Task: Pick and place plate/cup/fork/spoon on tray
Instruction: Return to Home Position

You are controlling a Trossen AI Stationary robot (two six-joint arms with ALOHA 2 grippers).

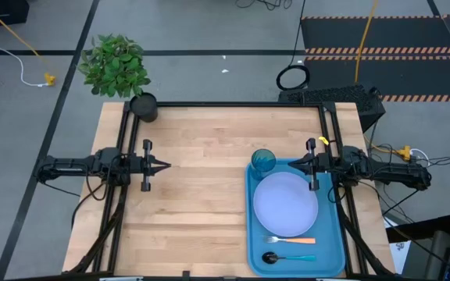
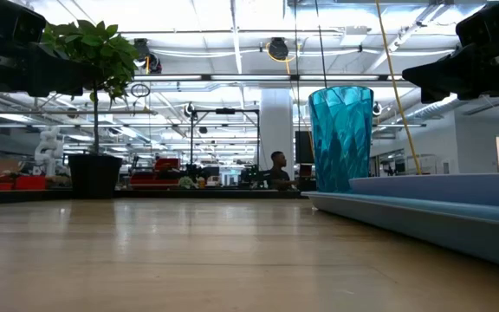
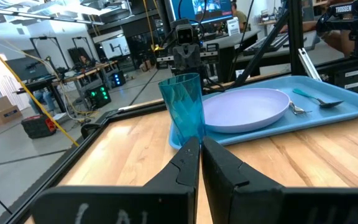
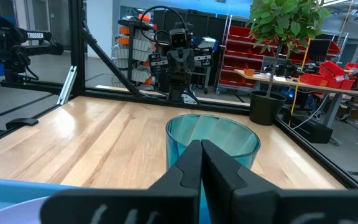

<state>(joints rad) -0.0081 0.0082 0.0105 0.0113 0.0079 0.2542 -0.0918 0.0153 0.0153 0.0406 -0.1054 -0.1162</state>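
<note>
The blue tray (image 1: 333, 234) lies at the table's right. On it lie the lavender plate (image 1: 286, 204), the orange-handled fork (image 1: 289, 241) and the blue-handled spoon (image 1: 287, 257). The teal cup (image 1: 262, 161) stands upright on the tray's far left corner; it also shows in the low view (image 2: 340, 139). My right gripper (image 1: 294, 165) is shut and empty, just right of the cup, above the tray. My left gripper (image 1: 166, 165) is shut and empty at the table's left, above the bare wood.
A black pot with a green plant (image 1: 143, 106) stands at the table's far left corner. A black frame (image 1: 233, 104) runs along the table's far edge and sides. Bare wood (image 1: 201, 211) lies between the arms.
</note>
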